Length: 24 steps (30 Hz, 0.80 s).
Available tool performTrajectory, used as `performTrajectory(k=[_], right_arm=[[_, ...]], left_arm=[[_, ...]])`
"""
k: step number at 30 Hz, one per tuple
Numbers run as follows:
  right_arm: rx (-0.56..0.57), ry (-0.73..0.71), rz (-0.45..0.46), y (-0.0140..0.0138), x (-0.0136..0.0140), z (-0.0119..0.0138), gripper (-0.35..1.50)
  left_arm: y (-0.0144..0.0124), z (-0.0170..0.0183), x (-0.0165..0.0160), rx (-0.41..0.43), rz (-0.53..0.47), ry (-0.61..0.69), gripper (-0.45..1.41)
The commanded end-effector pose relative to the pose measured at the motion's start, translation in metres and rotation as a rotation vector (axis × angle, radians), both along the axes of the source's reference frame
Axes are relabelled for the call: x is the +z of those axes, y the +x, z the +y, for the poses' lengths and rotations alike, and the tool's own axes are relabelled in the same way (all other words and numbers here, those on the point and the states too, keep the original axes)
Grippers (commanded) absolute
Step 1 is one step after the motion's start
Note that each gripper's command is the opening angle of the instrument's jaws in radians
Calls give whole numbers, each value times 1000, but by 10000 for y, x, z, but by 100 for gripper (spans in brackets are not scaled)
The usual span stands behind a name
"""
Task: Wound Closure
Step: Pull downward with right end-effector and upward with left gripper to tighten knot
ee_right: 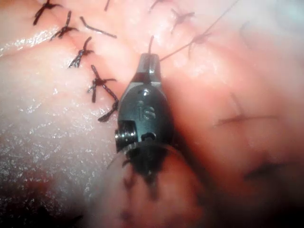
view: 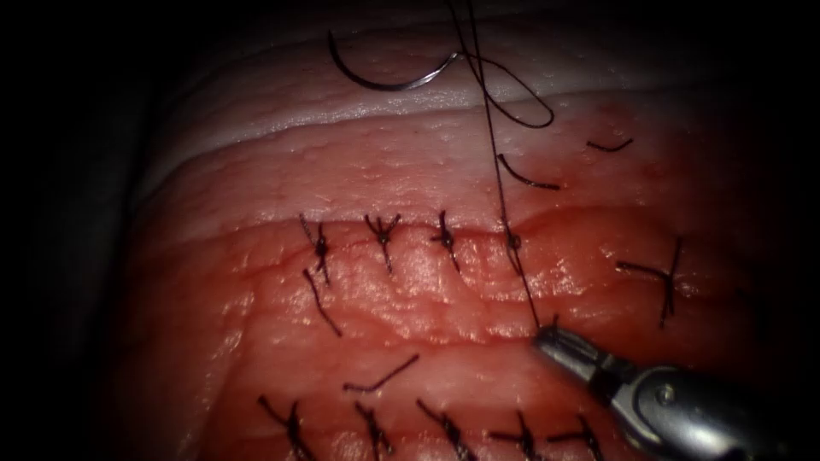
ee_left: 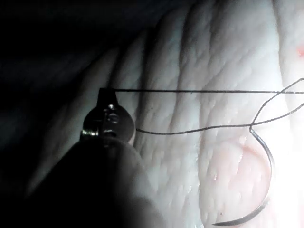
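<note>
The curved needle [view: 384, 81] lies free on the pale far part of the tissue [view: 256, 171], beyond the cut [view: 410, 224], with neither tool on it and not in the tissue. It also shows in the left wrist view [ee_left: 267, 190]. Its thread [view: 500, 171] loops near the needle's tail, then runs taut down through a knot [view: 512, 241] on the cut. My right tool [view: 547, 337] is shut on the short thread end just below that knot; its jaws [ee_right: 149, 59] lie close over the tissue. My left tool [ee_left: 103, 94] is shut on the taut thread [ee_left: 199, 91].
Three tied stitches [view: 383, 229] sit on the cut left of the knot. A second row of stitches [view: 444, 431] runs along the near edge, and a crossed stitch [view: 666, 277] lies at the right. Loose cut thread ends [view: 380, 376] [view: 525, 175] rest on the tissue.
</note>
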<state>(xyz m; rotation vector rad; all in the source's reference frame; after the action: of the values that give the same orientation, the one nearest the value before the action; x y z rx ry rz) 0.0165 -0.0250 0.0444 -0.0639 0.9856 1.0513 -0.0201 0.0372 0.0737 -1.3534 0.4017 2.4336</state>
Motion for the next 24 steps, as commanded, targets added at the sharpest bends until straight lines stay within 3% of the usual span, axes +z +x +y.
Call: performTrajectory(k=[1, 7, 12, 24], right_arm=[[-1, 0, 3, 8, 7, -3, -35], [-23, 41, -2, 12, 21, -23, -35], [-69, 103, -23, 13, 34, -48, -35], [-94, 137, -50, 11, 40, -44, -35]], left_arm=[[-5, 8, 3, -1, 0, -1, -45], [-5, 23, 28, -18, 18, -29, -45], [-8, 15, 38, -15, 25, -50, -45], [14, 26, 13, -48, -25, -35, -45]])
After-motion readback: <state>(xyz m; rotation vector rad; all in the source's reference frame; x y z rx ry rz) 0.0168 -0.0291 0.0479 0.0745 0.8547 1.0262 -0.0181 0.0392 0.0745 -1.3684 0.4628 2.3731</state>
